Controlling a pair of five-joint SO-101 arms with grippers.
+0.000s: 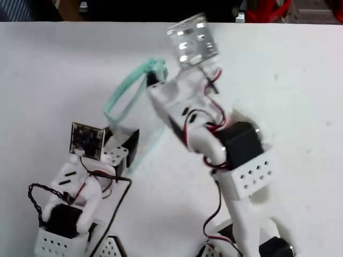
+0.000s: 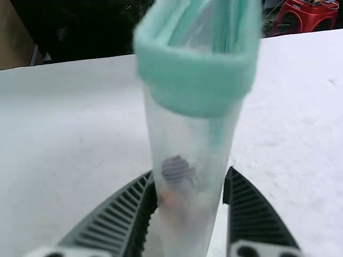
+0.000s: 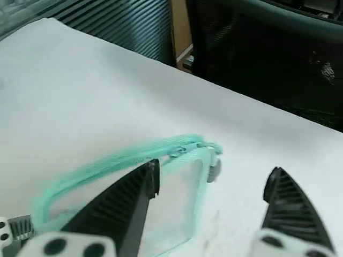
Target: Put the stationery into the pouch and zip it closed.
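Observation:
A clear pouch (image 1: 140, 115) with a teal zipper band lies tilted between the two arms. My left gripper (image 1: 126, 145) is shut on its lower end, one finger (image 2: 128, 214) on each side of the pouch (image 2: 187, 139). Dark and reddish shapes (image 2: 176, 172) show through its wall; I cannot tell what they are. At the pouch's upper end my right gripper (image 1: 155, 76) stands open (image 3: 214, 170). One black finger (image 3: 131, 195) is in front of the pouch (image 3: 177, 198), and the zipper pull (image 3: 213, 167) hangs between the fingertips. In the high view the teal band (image 1: 120, 96) gapes in a loop.
The white table (image 1: 64, 69) stretches bare to the left and far right. A pale square plate (image 1: 192, 38) sits on the right arm's wrist near the table's back edge. Red stools (image 2: 308, 13) and dark furniture stand beyond the table.

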